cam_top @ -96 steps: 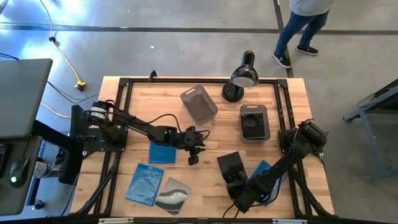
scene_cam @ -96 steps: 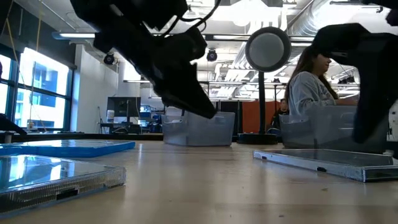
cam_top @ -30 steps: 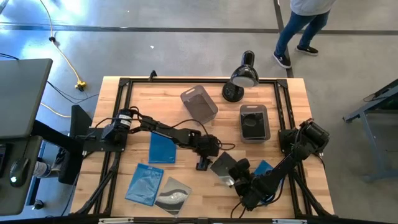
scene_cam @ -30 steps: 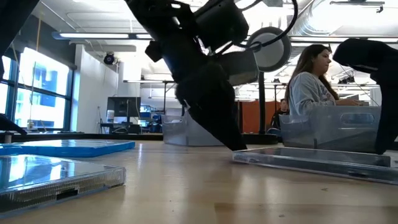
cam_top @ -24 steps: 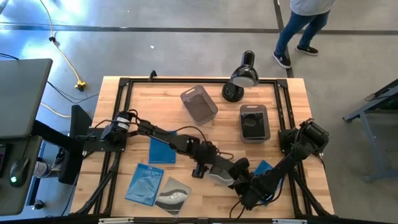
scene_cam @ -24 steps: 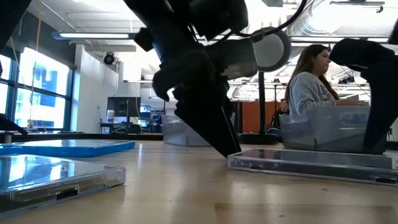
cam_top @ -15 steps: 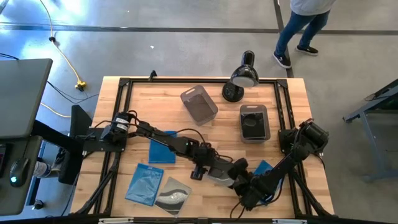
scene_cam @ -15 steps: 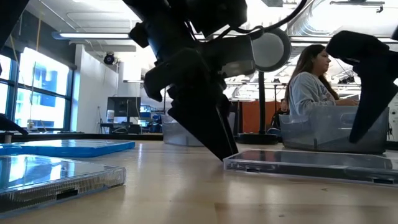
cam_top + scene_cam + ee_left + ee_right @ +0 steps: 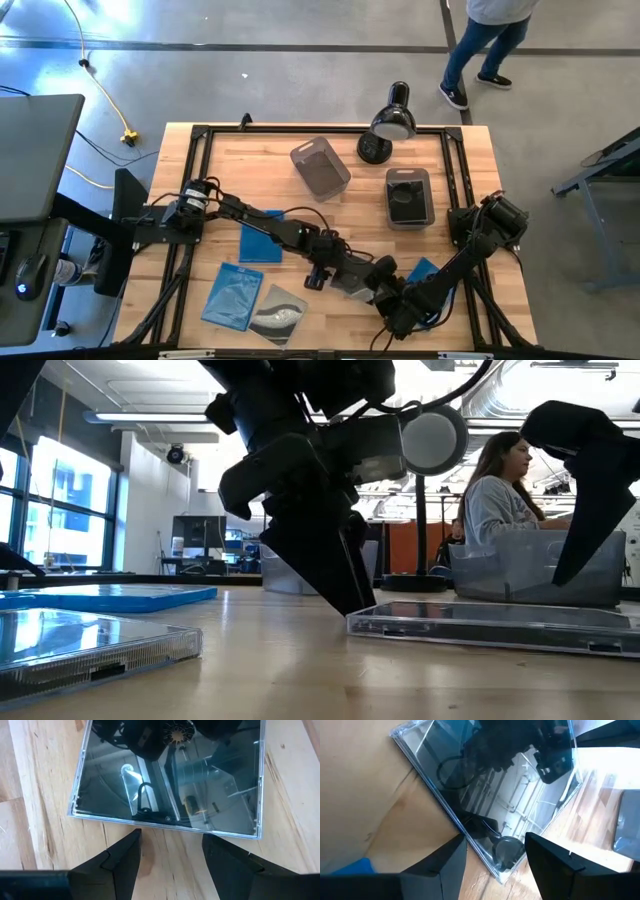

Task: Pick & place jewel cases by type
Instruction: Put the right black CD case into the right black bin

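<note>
A dark squarish jewel case (image 9: pixel 350 273) lies flat on the wood between my two grippers. My left gripper (image 9: pixel 319 272) is open and points down, its fingertips on the table at the case's edge (image 9: pixel 167 821). My right gripper (image 9: pixel 386 290) is open and raised over the opposite corner of the case (image 9: pixel 501 876); in the low view it hangs clear above the case (image 9: pixel 480 622). Two blue cases (image 9: pixel 262 240) (image 9: pixel 232 295) and the clear-grey case with a silver disc (image 9: pixel 278 310) lie flat near the left. A third blue case (image 9: pixel 424 272) lies partly under the right arm. My left gripper stands with both open fingertips (image 9: pixel 134 836) right at the dark case's edge (image 9: pixel 150 820), coming from above and slanting. In the low view one fingertip (image 9: pixel 352 605) meets the case's end (image 9: pixel 356 622). Whether it presses on the edge, I cannot tell. The case lies flat on the table.
Two smoky tubs stand on the far half: one tilted (image 9: pixel 320 167), one (image 9: pixel 408 197) with a dark case inside. A black lamp (image 9: pixel 388 122) stands at the far edge. A person stands beyond the table (image 9: pixel 485 40); another sits behind it (image 9: pixel 500 490).
The dark case has slid flat a little toward the table's left and near edge. My left gripper has come down beside it and moved the same way, staying at its edge. My right gripper has stayed at about the same height.
</note>
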### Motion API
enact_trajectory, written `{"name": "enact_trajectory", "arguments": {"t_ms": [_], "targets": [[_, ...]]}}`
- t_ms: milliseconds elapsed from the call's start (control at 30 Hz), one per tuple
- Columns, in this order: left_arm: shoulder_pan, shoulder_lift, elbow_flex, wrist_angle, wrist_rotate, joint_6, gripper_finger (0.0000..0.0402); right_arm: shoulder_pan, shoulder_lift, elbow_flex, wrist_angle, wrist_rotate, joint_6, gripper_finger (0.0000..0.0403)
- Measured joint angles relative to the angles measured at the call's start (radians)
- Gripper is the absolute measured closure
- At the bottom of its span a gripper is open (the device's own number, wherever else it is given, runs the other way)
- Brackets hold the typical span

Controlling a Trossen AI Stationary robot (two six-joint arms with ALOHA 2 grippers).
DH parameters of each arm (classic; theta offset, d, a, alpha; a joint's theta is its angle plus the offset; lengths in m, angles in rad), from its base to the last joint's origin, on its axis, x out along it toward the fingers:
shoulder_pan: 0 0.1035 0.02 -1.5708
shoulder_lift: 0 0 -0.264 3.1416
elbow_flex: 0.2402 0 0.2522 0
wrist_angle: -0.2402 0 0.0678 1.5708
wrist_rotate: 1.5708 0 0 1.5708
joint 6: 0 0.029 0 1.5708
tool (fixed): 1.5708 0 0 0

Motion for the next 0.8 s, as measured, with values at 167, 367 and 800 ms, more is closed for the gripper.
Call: {"name": "enact_trajectory", "arguments": {"t_ms": [167,367,800], "targets": [[0.0,0.0,0.0,0.0,-0.012,0.007,0.0193,0.008,0.0,0.035,-0.037,0.01,-0.019,0.0206],[0.0,0.0,0.0,0.003,-0.015,0.015,0.0193,0.009,-0.002,0.089,-0.065,0.001,-0.105,0.0206],[-0.001,0.0,-0.002,0.026,-0.008,0.033,0.0193,0.004,-0.004,0.151,-0.249,0.098,-0.122,0.0206]]}}
